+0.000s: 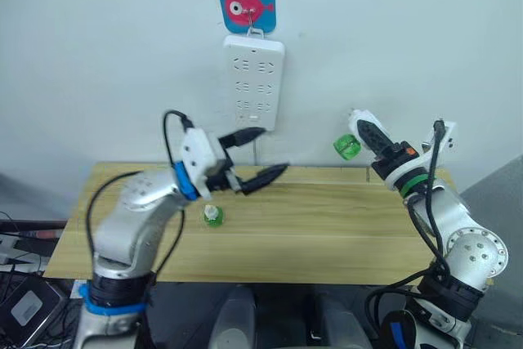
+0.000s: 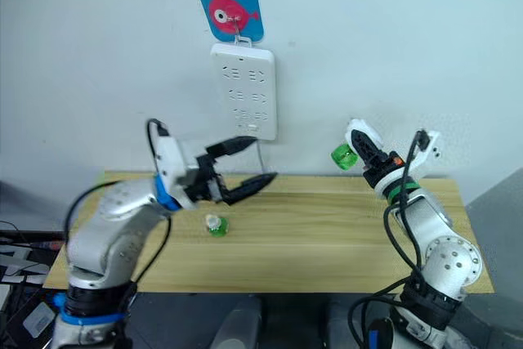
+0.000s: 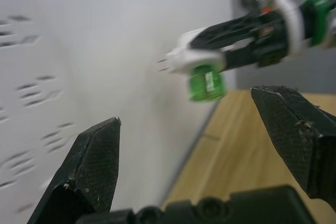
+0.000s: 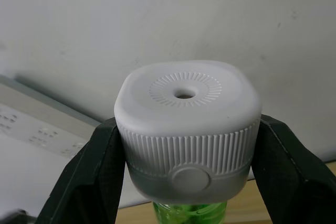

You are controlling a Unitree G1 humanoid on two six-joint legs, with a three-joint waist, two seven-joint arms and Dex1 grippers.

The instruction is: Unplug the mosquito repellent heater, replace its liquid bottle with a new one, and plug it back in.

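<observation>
The right end effector is clamped on the mosquito repellent heater, one black finger pressed on each side of its ribbed white body. The heater's vented top faces the wrist camera and a green bottle hangs from its underside. The right arm rises from the table's 3 o'clock end, forearm angled up toward 11 o'clock, holding the heater in the air near the wall, well apart from the white power strip at 12 o'clock.

The left end effector is spread wide and holds nothing. Its forearm reaches toward 2 o'clock, just below the strip. A second small green bottle stands on the table below the left wrist.
</observation>
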